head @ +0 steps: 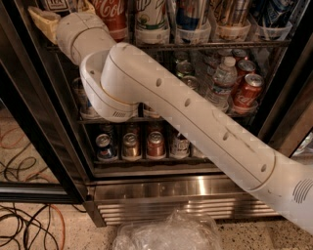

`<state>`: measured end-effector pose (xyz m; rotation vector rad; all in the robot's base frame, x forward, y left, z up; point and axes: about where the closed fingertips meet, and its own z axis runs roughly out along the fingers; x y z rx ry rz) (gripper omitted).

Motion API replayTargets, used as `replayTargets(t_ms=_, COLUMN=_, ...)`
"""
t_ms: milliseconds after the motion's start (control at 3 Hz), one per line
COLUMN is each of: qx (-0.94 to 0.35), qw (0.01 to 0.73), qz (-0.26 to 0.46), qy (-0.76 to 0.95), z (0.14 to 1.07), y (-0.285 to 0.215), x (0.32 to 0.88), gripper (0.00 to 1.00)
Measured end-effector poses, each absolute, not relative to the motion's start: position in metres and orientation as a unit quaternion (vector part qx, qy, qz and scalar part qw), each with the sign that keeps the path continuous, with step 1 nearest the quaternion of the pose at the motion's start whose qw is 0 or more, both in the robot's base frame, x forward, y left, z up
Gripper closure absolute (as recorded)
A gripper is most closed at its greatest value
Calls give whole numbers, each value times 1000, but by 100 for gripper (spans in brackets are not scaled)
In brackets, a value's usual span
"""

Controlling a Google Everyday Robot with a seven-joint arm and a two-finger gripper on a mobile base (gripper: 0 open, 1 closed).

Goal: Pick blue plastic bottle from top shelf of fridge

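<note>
The fridge (32, 112) fills the view. One black door frame slants down its left side, another black upright closes the right, and a steel louvred base (161, 195) runs along the bottom. The white arm (195, 122) crosses from lower right to upper left, its elbow bulging in front of the middle rack of cans (155, 144). The top shelf (220, 45) lies just under the upper edge, its bottles packed side by side in clear holders (230, 32) with hardly a gap between them. The gripper (45, 20) is at the shelf's left end, near the left frame and beside the red cola bottle (111, 14). The gripper is partly open. The blue plastic bottle (54, 4) is just above the gripper at the top edge of the view, and only a strip of its white label with dark lettering shows.
</note>
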<state>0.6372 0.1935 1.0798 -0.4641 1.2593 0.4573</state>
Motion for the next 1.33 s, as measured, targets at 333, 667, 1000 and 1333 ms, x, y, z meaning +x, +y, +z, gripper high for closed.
replayTargets(t_ms=333, qx=-214, qw=756, qz=211, qy=582, z=1077, y=204, x=636, gripper=35)
replayTargets(t_ms=667, qx=-214, qw=756, qz=211, qy=582, z=1077, y=204, x=636, gripper=58)
replayTargets(t_ms=1000, qx=-214, qw=756, qz=211, qy=582, z=1077, y=204, x=636, gripper=82)
replayTargets(t_ms=1333, qx=-214, qw=756, qz=211, qy=582, z=1077, y=204, x=636, gripper=100)
